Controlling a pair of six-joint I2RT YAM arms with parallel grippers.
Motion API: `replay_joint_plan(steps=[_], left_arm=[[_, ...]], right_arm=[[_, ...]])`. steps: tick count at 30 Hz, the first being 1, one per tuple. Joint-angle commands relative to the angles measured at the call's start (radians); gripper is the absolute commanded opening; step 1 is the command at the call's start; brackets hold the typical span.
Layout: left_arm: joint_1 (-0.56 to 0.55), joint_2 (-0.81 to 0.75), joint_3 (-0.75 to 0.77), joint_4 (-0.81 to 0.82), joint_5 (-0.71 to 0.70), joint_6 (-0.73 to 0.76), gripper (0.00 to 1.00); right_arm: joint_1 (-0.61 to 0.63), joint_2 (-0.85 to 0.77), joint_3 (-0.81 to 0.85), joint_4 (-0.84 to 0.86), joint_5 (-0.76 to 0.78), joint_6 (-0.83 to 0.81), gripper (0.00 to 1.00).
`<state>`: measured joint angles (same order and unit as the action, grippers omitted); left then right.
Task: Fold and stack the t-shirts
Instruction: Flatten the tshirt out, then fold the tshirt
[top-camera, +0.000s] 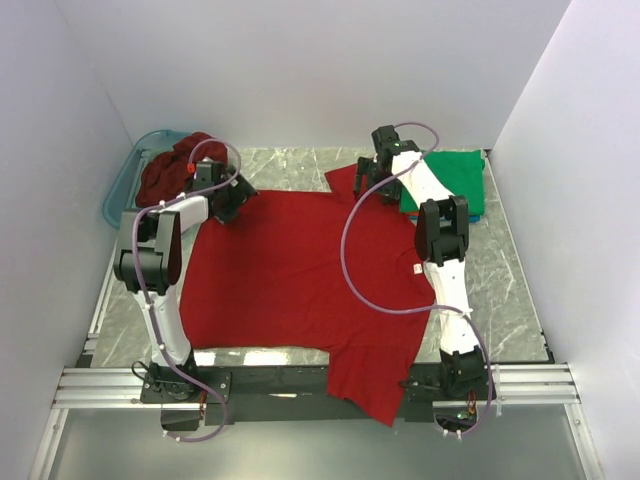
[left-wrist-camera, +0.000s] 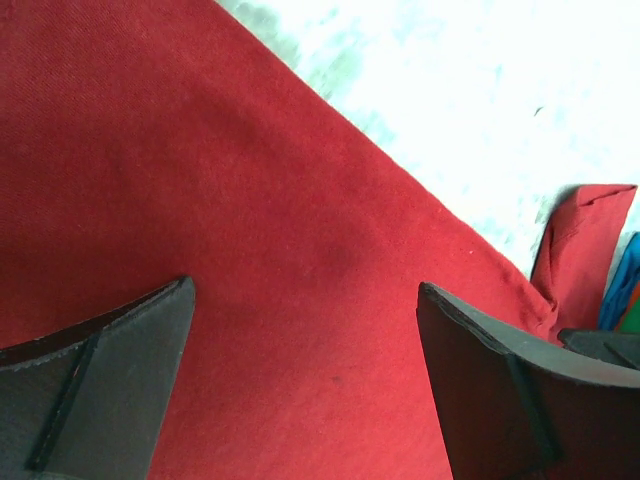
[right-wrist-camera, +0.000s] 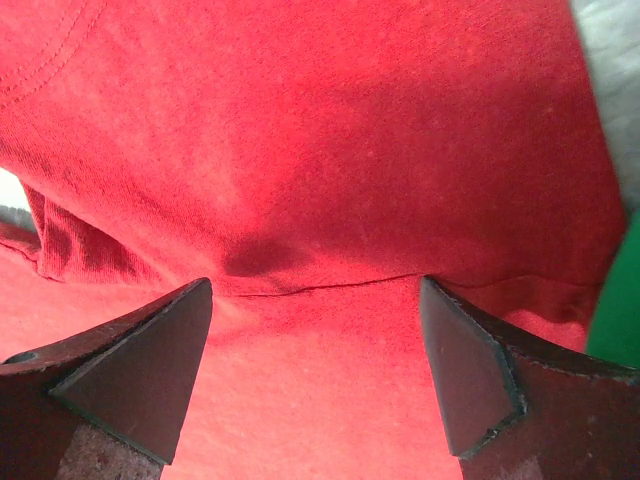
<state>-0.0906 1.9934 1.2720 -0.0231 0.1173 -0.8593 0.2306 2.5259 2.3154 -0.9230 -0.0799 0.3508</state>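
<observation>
A bright red t-shirt (top-camera: 300, 270) lies spread flat across the table, one sleeve hanging over the near edge. My left gripper (top-camera: 232, 200) hovers over the shirt's far left corner. In the left wrist view that gripper (left-wrist-camera: 305, 285) stands open, with only flat red cloth (left-wrist-camera: 200, 180) between its fingers (left-wrist-camera: 110, 380). My right gripper (top-camera: 368, 175) is over the far right sleeve. It (right-wrist-camera: 315, 285) is open too, straddling a folded edge of the red cloth (right-wrist-camera: 330, 150). A folded green t-shirt (top-camera: 455, 175) lies at the far right. A maroon t-shirt (top-camera: 175, 165) is bunched in the basket.
The teal plastic basket (top-camera: 125, 185) stands at the far left corner. The marble table (top-camera: 505, 280) shows bare to the right of the red shirt. White walls close in three sides. A blue strip of cloth (left-wrist-camera: 625, 285) shows at the left wrist view's right edge.
</observation>
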Motion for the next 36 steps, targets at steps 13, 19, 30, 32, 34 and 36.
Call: replay_joint_plan(steps=[13,19,30,32,34,36], left_arm=[[-0.023,0.006,0.211,-0.112,-0.008,0.091,1.00],[-0.037,-0.363,0.067,-0.210,-0.102,0.088,0.99],[-0.008,-0.913,-0.426,-0.506,-0.192,-0.105,0.99],[-0.006,-1.026,-0.480,-0.583,-0.217,-0.132,0.99],[-0.006,-1.088,-0.546,-0.658,-0.240,-0.191,0.99],[-0.006,-1.159,-0.614,-0.730,-0.229,-0.242,0.99]], right_arm=[[-0.031,-0.096,0.064,0.096,-0.067,-0.110,0.92],[0.078,-0.431,-0.195,0.176,0.037,-0.162,0.93],[0.185,-1.050,-1.038,0.532,0.083,0.003,0.94],[0.188,-1.137,-1.117,0.550,0.097,0.020,0.95],[0.190,-1.205,-1.209,0.564,0.117,0.028,0.95],[0.190,-1.231,-1.258,0.558,0.140,0.031,0.95]])
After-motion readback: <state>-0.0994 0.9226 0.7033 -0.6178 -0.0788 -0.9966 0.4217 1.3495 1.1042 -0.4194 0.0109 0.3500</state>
